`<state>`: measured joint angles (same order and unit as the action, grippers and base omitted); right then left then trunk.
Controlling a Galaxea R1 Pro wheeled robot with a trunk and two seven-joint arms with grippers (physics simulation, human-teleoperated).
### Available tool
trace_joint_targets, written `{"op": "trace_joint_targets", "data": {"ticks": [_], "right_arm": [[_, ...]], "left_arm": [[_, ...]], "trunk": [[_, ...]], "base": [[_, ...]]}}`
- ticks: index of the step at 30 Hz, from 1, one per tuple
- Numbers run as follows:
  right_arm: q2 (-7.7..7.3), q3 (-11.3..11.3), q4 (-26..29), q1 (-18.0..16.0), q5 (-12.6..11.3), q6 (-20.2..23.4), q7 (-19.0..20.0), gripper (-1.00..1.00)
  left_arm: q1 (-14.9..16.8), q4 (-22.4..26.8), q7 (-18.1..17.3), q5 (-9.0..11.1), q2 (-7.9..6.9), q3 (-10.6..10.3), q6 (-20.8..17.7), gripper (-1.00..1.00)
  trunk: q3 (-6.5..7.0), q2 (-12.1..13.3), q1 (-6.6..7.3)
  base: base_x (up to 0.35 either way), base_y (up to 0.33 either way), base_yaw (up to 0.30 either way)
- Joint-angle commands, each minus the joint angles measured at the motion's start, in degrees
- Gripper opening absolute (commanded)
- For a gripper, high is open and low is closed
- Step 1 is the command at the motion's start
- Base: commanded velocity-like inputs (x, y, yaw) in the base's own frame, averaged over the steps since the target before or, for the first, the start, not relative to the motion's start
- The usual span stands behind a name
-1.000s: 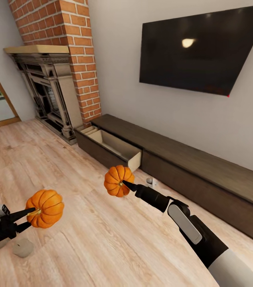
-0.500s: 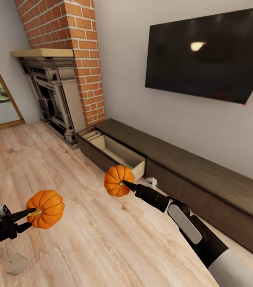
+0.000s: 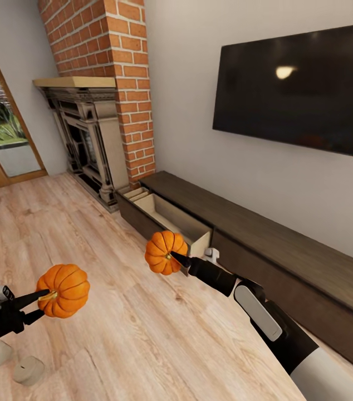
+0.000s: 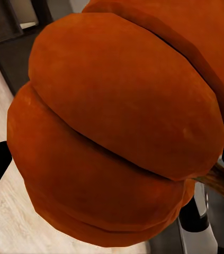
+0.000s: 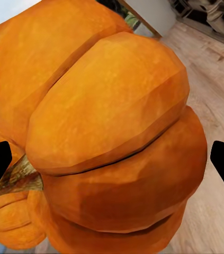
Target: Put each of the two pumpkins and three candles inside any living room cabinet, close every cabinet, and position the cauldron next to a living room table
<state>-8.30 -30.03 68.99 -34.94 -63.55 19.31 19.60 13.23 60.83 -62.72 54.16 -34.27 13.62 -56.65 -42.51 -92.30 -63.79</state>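
Both claws are gripping pumpkins: left claw (image 3: pixel 38 301) holding pumpkin (image 3: pixel 63 290) at 8 o'clock, right claw (image 3: pixel 177 260) holding pumpkin (image 3: pixel 165 252) just short of the open cabinet drawer (image 3: pixel 172 216) at 12; pinch probably stem-side, risking slipping or clipping the drawer front

No readable text or labels.

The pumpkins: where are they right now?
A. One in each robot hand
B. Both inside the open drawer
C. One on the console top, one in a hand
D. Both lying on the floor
A: the left hand grips one pumpkin and the right hand grips the other pumpkin, both above the floor.
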Motion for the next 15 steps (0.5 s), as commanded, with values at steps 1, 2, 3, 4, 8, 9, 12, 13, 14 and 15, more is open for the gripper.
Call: {"op": "trace_joint_targets", "data": {"ticks": [1,2,3,4,8,9,12,13,14,15], "right_arm": [[-0.05,-0.06,0.01,-0.04,-0.43,0.20,0.04,-1.00],[-0.05,-0.05,0.01,-0.04,-0.43,0.20,0.06,-1.00],[-0.05,-0.04,0.01,-0.04,-0.43,0.18,0.05,-1.00],[-0.05,-0.04,0.01,-0.04,-0.43,0.17,0.06,-1.00],[-0.05,-0.04,0.01,-0.04,-0.43,0.13,0.08,-1.00],[-0.05,-0.03,0.01,-0.04,-0.43,0.14,0.08,-1.00],[-0.05,-0.04,0.01,-0.04,-0.43,0.15,0.07,-1.00],[-0.05,-0.04,0.01,-0.04,-0.43,0.14,0.08,-1.00],[-0.05,-0.03,0.01,-0.04,-0.43,0.16,0.08,-1.00],[-0.05,-0.05,0.01,-0.04,-0.43,0.13,0.07,-1.00]], "left_arm": [[0.04,-0.01,-0.12,-0.02,-0.01,0.00,-0.21,-1.00],[0.04,-0.01,-0.12,-0.02,-0.01,-0.01,-0.21,-1.00],[0.04,-0.01,-0.12,-0.02,-0.01,-0.02,-0.21,-1.00],[0.04,-0.01,-0.12,-0.02,-0.01,-0.05,-0.21,-1.00],[0.04,-0.01,-0.12,-0.02,-0.01,-0.07,-0.21,-1.00],[0.04,-0.01,-0.12,-0.02,-0.01,-0.07,-0.21,-1.00],[0.04,-0.01,-0.12,-0.04,-0.01,-0.08,-0.21,-1.00],[0.04,-0.01,-0.12,-0.03,-0.01,-0.08,-0.21,-1.00],[0.04,-0.01,-0.12,-0.03,-0.01,-0.08,-0.21,-1.00],[0.04,-0.01,-0.12,-0.02,-0.01,-0.08,-0.23,-1.00]], "trunk": [[0.22,0.39,0.23],[0.49,0.79,0.45],[0.76,1.19,0.67],[1.02,1.60,0.89],[2.09,3.20,1.77],[2.35,3.60,1.99],[3.15,4.80,2.65],[3.42,5.21,2.86],[3.68,5.61,3.08],[3.95,6.01,3.30]], "base": [[0.000,0.000,0.109],[0.000,0.000,0.109],[0.000,0.000,0.109],[0.000,0.000,0.109],[0.000,0.000,0.109],[0.000,0.000,0.109],[0.000,0.000,0.109],[0.000,0.000,0.109],[0.000,0.000,0.109],[0.000,0.000,0.109]]}}
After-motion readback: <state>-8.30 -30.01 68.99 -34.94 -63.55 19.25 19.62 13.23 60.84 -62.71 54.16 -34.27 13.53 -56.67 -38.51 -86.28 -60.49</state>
